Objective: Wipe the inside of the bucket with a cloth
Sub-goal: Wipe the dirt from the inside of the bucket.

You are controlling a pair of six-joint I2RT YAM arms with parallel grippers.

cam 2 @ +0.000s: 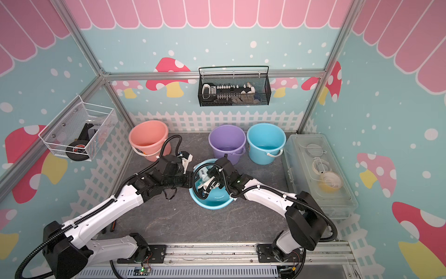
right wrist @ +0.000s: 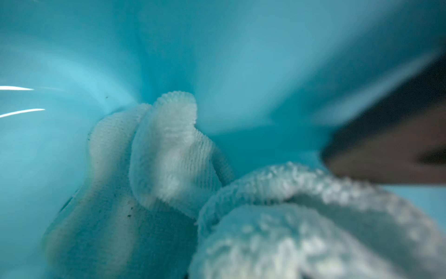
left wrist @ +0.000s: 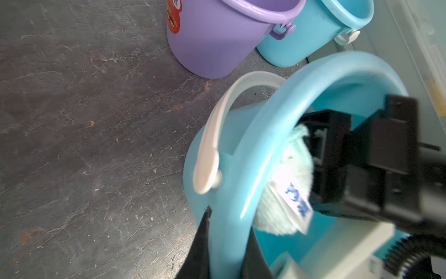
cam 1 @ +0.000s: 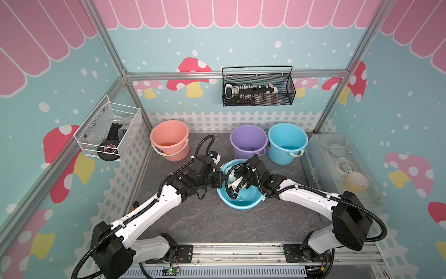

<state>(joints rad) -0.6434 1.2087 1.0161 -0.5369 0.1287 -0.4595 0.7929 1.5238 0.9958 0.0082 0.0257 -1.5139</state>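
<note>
On the tabletop [cam 1: 217,224], the tilted blue bucket [cam 1: 239,204] holds the mint cloth [right wrist: 169,149], clamped in the right pincer [left wrist: 311,159] against its inner wall, while the left pincer [left wrist: 226,244] grips its rim at 9 o'clock, and a pink bucket [cam 1: 169,141] at 11 o'clock, a purple bucket [cam 1: 248,142] and a second blue bucket [cam 1: 287,142] at 1 o'clock stand upright.

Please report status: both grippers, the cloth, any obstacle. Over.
Left gripper shut on rim of tilted bucket. Right gripper shut on cloth, inside bucket. Cloth against inner wall. Purple bucket behind, apart.
</note>
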